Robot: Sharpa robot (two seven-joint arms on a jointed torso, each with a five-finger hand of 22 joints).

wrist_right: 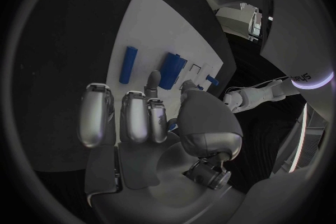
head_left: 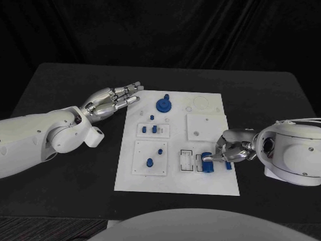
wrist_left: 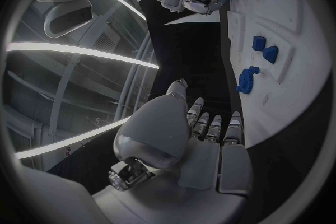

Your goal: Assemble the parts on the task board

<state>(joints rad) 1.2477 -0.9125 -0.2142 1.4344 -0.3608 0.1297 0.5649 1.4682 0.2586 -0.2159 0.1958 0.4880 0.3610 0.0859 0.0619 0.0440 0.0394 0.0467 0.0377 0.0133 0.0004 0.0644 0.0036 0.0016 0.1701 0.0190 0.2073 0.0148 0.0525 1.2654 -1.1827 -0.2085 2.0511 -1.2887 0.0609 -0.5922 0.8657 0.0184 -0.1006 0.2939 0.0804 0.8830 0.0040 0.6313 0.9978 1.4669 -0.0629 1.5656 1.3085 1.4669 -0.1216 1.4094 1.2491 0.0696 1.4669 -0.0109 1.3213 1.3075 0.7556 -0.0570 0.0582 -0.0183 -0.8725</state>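
The white task board point(head_left: 204, 187) lies mid-table with several blue parts on it. A blue gear-like part point(head_left: 163, 105) stands near its far edge, and small blue pegs point(head_left: 150, 129) sit in the inset plates. My right hand point(head_left: 229, 151) hangs over the board's right edge. Its thumb and a finger stand on either side of a blue block point(head_left: 207, 165), at its far end. A slim blue bar point(wrist_right: 127, 64) lies beside it. My left hand point(head_left: 114, 100) is open with its fingers stretched out, just off the board's far left corner, holding nothing point(wrist_left: 203, 140).
Two empty rectangular slots point(head_left: 186, 160) lie just left of the block. A plain white inset plate point(head_left: 205, 125) sits on the board's far right. Black table point(head_left: 66, 90) surrounds the board on all sides.
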